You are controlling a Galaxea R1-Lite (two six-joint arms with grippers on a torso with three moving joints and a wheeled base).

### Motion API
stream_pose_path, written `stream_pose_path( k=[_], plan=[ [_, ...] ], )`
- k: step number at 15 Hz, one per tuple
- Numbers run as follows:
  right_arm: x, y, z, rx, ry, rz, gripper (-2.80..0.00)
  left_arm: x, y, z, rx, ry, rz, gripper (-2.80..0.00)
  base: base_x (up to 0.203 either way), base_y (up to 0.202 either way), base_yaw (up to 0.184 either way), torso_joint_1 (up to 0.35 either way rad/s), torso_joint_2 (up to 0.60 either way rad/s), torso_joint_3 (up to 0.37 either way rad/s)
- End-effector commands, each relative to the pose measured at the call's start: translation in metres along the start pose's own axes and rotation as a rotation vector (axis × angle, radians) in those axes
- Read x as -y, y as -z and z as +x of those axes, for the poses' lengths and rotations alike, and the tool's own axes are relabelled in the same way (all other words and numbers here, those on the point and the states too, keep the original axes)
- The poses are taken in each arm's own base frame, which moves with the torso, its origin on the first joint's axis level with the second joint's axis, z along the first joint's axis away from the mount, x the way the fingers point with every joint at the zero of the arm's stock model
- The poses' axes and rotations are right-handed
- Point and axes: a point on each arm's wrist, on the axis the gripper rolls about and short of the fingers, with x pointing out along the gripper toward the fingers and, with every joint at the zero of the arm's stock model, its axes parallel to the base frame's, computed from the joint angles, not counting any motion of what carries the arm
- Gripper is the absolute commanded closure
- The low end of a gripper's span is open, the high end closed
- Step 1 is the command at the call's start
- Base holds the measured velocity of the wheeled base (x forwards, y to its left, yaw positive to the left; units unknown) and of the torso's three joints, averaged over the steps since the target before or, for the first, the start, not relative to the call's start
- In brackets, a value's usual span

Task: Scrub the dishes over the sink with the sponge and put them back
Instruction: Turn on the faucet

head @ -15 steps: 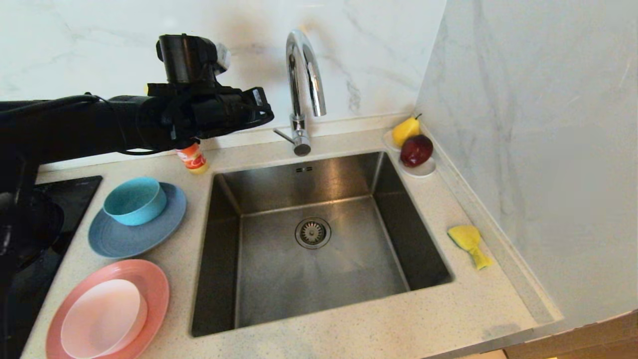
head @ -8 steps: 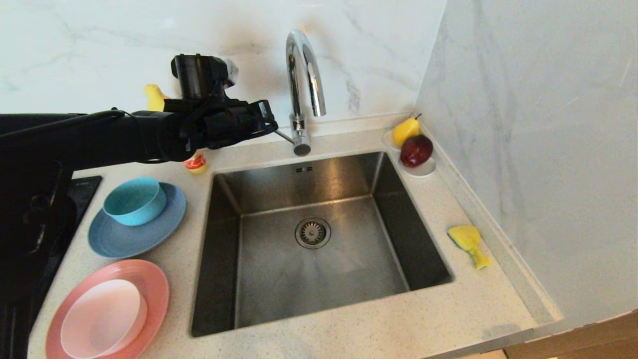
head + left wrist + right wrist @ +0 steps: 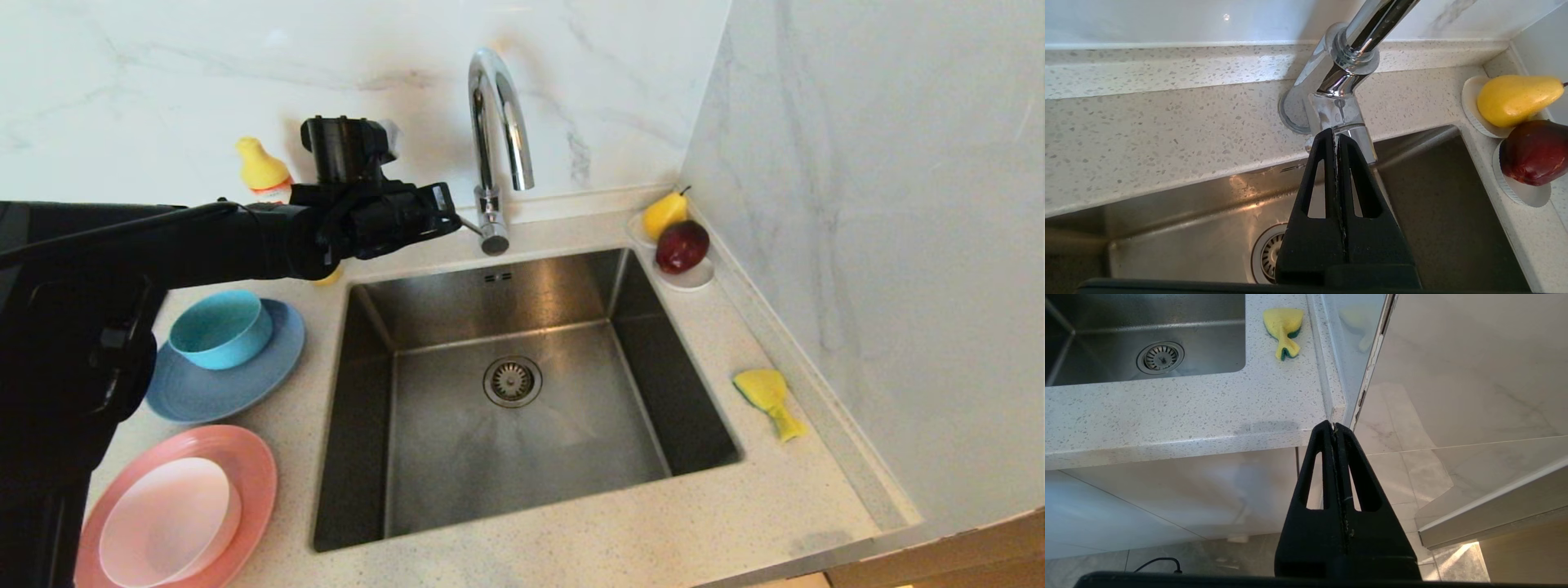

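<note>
The sink [image 3: 522,327] holds nothing but its drain strainer [image 3: 512,381]. The teal bowl [image 3: 220,328] sits on the grey-blue plate [image 3: 212,384], the pale bowl [image 3: 169,520] on the pink plate [image 3: 245,465], all left of the sink. Fruit fills a saucer [image 3: 690,280] at the back corner. The sponge [image 3: 767,398] lies by the right wall. The left gripper [image 3: 1336,132] (pressed shut, empty) is at the tap [image 3: 494,131]; the right gripper [image 3: 1334,425], shut and empty, hangs above the counter's front edge.

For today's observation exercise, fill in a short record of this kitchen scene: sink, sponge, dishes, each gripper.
sink: nothing in the basin
sponge: on counter, right of sink
dishes: teal bowl on grey-blue plate; pale bowl on salmon plate; left of sink
left gripper: shut, holding nothing, at the tap lever
right gripper: shut, parked above counter edge
</note>
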Motion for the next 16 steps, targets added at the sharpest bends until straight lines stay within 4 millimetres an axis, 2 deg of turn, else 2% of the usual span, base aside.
stream_pose_path(
  k=[1,9,16],
  plan=[
    [0.0,0.0,0.0,0.002,-0.001,0.0,0.0,-0.002,0.006,0.005,-0.006,0.0,-0.001,0.0,0.0,0.0,0.0,0.0,0.0,0.0],
    [0.0,0.0,0.0,0.002,-0.001,0.0,0.0,-0.005,0.012,0.01,-0.011,-0.009,0.0,0.0,0.0,0.0,0.0,0.0,0.0,0.0],
    [0.0,0.0,0.0,0.001,-0.001,0.0,0.0,-0.02,-0.006,0.0,0.043,-0.033,0.004,0.0,0.0,0.0,0.0,0.0,0.0,0.0]
  ],
)
